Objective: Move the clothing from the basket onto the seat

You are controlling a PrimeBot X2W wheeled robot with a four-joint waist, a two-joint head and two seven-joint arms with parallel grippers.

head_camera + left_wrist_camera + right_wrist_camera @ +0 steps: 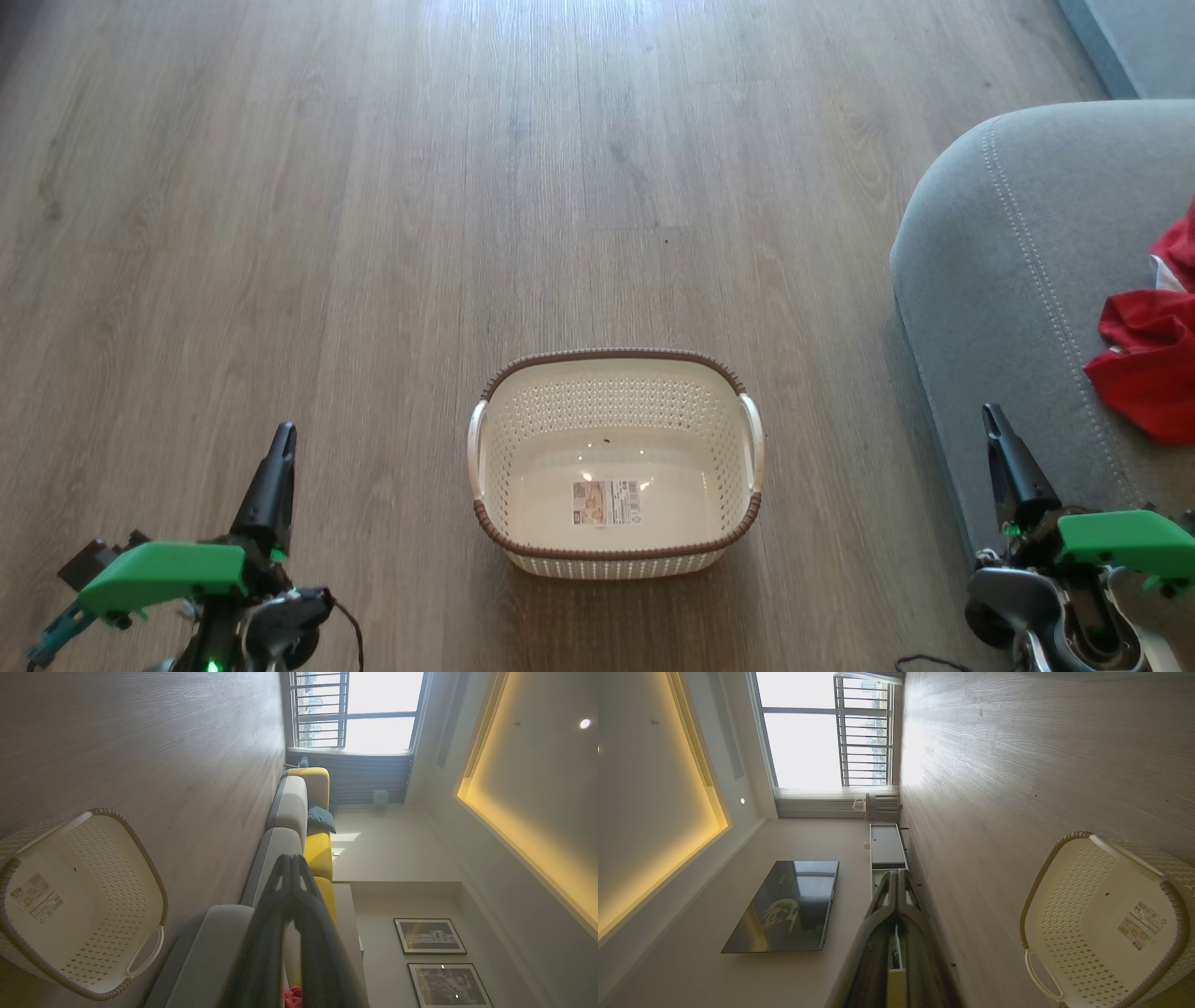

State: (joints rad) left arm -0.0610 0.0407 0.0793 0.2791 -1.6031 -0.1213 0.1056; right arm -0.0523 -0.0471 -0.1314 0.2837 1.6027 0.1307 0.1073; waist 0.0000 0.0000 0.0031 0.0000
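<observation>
Red clothing point(1153, 359) lay on the grey seat point(1008, 280) at right, basket point(611, 356) empty on the floor point(373, 233); left claw point(283, 437) and right claw point(991, 417) both closed, holding nothing, judged best kept clear of the fabric.

A printed label point(607, 502) lies on the floor of the basket point(616, 359); its print is too small to read.
</observation>
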